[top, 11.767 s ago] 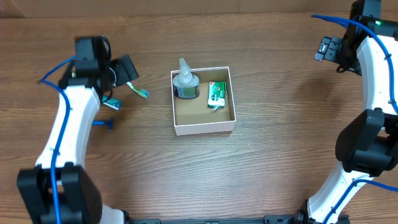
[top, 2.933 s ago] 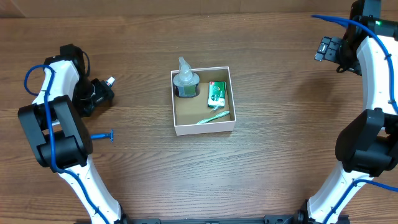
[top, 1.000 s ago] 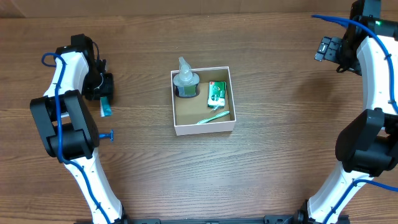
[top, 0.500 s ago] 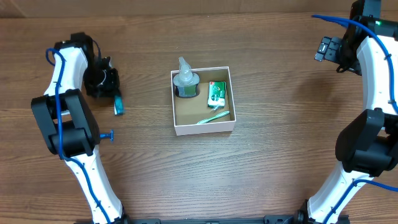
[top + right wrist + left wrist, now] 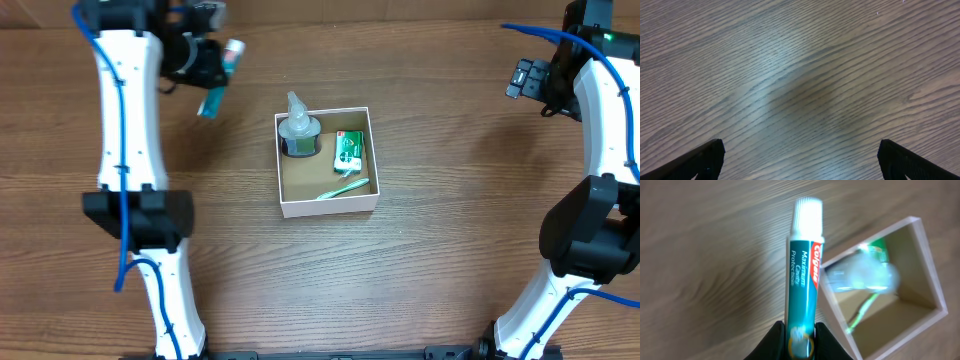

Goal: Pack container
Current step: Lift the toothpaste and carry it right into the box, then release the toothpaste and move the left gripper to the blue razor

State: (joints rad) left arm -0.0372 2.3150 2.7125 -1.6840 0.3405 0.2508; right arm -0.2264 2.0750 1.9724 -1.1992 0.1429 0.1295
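Note:
The container is a square white-walled box with a brown inside, at the table's middle. It holds a clear bottle, a green-and-white carton and a green toothbrush. My left gripper hangs above the table to the far left of the box, shut on the middle of a teal toothpaste tube. The tube's white cap points away from the fingers, above and to the left of the container's far left corner. My right gripper stands open over bare wood at the far right.
The left arm stretches from the near edge up the table's left side. The right arm stands along the right edge. Brown wood tabletop lies all round the box.
My left gripper has lifted the toothpaste tube off the table at the left and swung it farther back and to the right, nearer the box. The right arm has not moved.

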